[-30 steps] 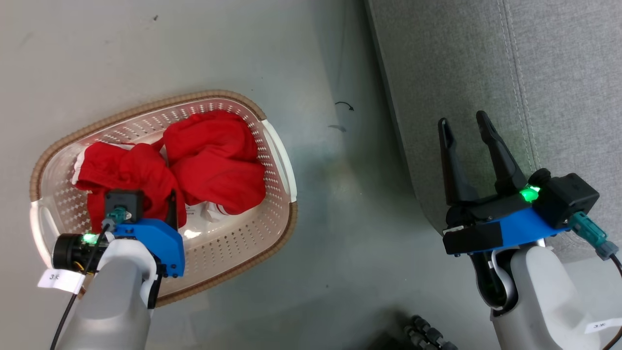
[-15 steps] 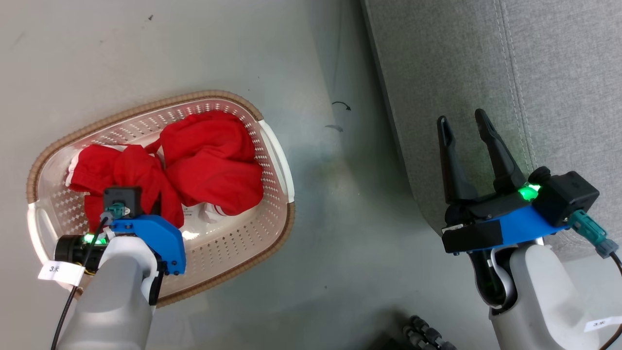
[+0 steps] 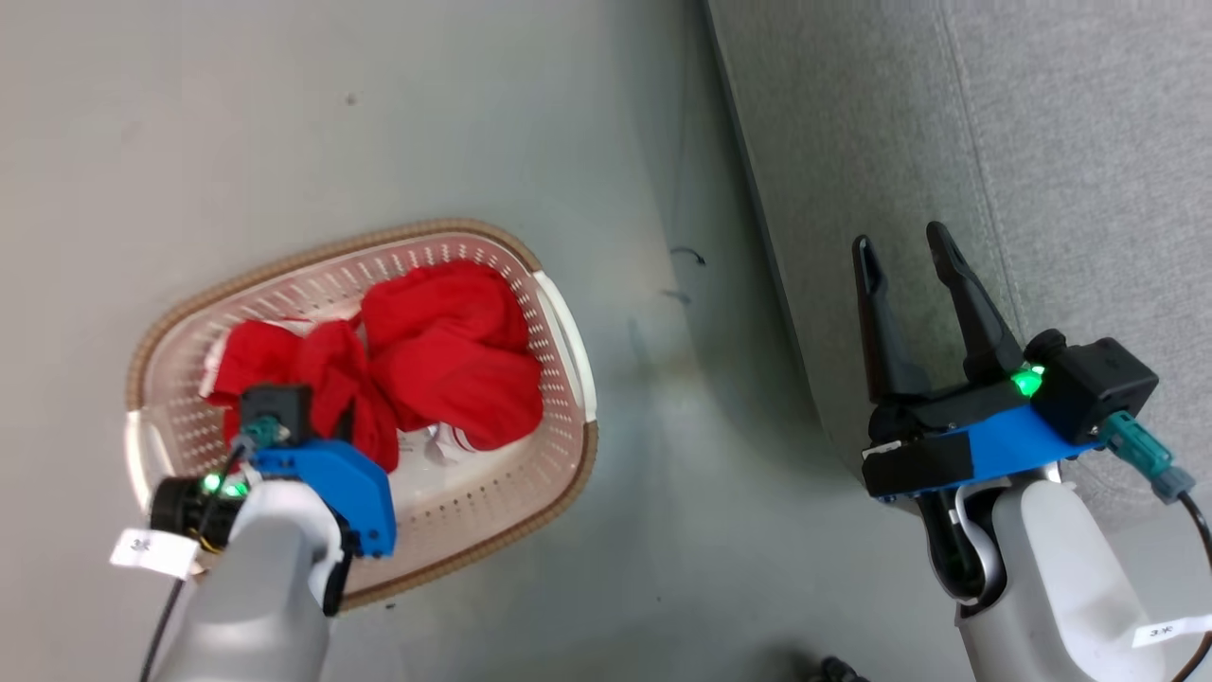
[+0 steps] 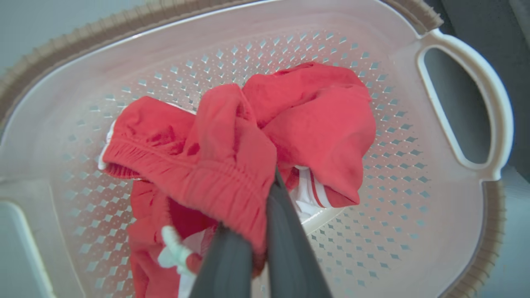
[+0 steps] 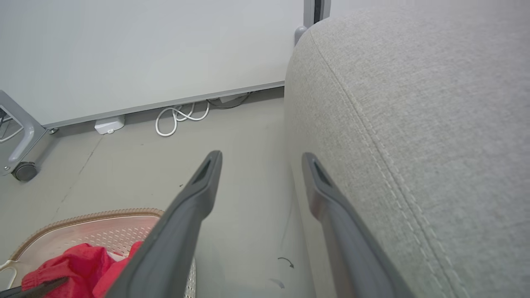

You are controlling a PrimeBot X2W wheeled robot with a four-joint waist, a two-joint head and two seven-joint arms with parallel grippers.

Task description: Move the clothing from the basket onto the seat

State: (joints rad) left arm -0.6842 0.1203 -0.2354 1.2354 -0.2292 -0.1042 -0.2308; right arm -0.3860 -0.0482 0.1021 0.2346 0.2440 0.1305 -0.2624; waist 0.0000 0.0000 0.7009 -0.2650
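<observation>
Looking down, I see the seat [image 3: 947,142], a broad light grey sofa in coarse woven fabric with a stitched seam and a rounded edge, filling the right of the head view. Smooth grey floor [image 3: 284,114] lies between it and the basket [image 3: 492,483], leaving an open lane. The basket is an oval of cream plastic. Its walls are pierced with small diamond holes, its rim is brown and ribbed like weave, and a white loop handle sits on the end toward the sofa. Both pieces of the clothing [image 3: 454,350] lie inside it, crumpled bright red cloth with white bands. Bare basket bottom shows on the side nearest me. My left fingers [image 4: 290,256] are clamped together on a gathered elastic hem of the left-hand garment. My right fingers [image 3: 971,303] stand apart, holding nothing, beside the sofa's rounded edge.
</observation>
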